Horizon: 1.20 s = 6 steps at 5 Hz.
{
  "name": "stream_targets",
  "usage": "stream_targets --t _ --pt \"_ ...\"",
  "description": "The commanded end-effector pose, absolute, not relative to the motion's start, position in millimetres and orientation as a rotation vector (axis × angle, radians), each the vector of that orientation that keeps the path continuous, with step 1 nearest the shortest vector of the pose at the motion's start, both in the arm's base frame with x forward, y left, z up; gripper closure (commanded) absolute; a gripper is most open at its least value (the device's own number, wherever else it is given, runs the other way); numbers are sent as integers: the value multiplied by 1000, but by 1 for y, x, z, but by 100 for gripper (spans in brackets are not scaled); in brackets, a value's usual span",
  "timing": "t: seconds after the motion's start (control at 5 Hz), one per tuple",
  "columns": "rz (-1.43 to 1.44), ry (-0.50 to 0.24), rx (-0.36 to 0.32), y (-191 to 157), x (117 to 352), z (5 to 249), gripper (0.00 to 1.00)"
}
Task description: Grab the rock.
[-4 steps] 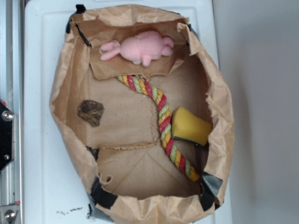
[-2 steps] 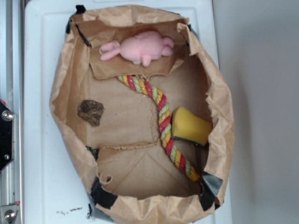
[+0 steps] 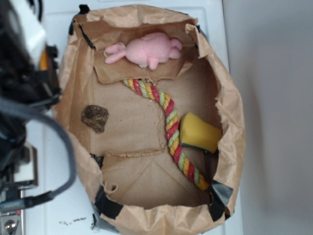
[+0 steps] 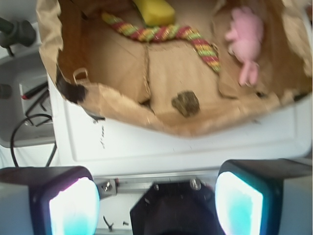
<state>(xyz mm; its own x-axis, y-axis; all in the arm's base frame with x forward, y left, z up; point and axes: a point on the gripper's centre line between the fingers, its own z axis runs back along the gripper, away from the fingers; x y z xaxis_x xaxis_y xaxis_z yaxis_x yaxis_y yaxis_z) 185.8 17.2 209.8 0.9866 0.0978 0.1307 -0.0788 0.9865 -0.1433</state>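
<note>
Exterior view: robot arm (image 3: 24, 98) enters at the left edge, blurred, beside the paper bag's (image 3: 63, 88) left wall and outside it. Rock (image 3: 95, 118) lies on the bag floor near the left wall, roughly mid-height, nothing touching it. Pink plush toy (image 3: 146, 50) sits on the flap at the bag's top edge. Striped rope (image 3: 168, 127) runs diagonally from under that flap toward the bottom-right corner; yellow sponge (image 3: 198, 132) touches its right side near the right wall. Wrist view: gripper (image 4: 156, 205) jaws spread wide, holding nothing, over the white tray (image 4: 171, 147) outside the bag. Rock (image 4: 186, 103) is just inside the bag's near wall
</note>
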Motion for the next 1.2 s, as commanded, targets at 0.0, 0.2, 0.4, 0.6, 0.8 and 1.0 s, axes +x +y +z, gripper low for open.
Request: stream_targets --t 0.0,0.2,0.4,0.6,0.8,1.0 --pt "145 -172 -136 52 225 178 0" --pt "154 -180 -148 45 238 163 0" --pt "203 -194 -156 36 244 156 0" --pt "203 -194 -156 36 244 156 0" --pt "203 -194 -156 36 244 156 0" --pt "203 -194 -156 36 244 156 0"
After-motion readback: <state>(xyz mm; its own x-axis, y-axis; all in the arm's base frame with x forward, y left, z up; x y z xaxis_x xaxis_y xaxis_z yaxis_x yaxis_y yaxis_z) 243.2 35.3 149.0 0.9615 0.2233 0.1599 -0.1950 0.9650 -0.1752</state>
